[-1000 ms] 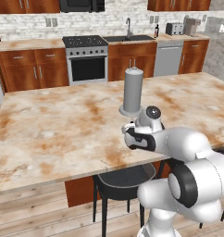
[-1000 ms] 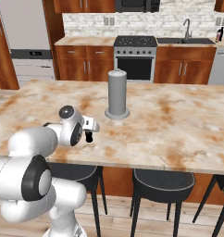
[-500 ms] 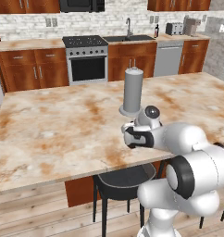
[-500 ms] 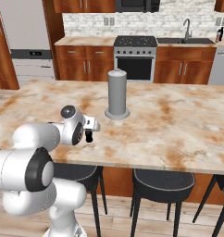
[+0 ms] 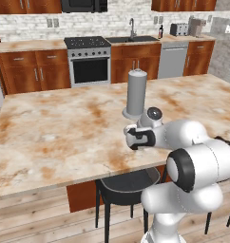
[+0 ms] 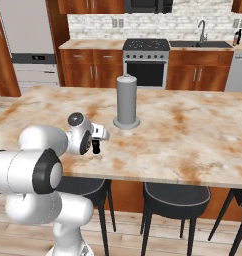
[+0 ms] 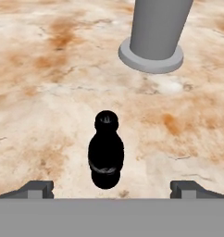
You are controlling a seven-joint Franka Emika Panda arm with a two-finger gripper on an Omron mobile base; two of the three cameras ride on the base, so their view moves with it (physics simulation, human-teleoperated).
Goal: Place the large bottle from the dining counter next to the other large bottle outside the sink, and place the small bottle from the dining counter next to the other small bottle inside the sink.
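The end effector [image 7: 112, 187] hung low over the near part of the table [image 5: 50, 137], its fingers spread wide — one tip [image 7: 37, 189] at the lower left of the hand view, the other at the lower right. The small bottle [image 7: 106, 150] stood upright on the marble between the two tips and touched neither. In the right base view the small bottle [image 6: 96, 147] appeared as a dark shape just in front of the white wrist, close to the table's near edge. Beyond it, farther in on the table, stood a tall grey cylinder [image 5: 136, 93] on a round flat base — near the bottle but apart from it. Against the back wall the sink [image 5: 134, 39] with its gooseneck tap sat in the wider counter to the right of the stove [image 5: 90, 60]. The other large bottle [image 5: 160, 32] stood on that counter just right of the sink, with a toaster [image 5: 179, 29] beyond it. Black stools [image 6: 175, 192] stood under the table's near edge.
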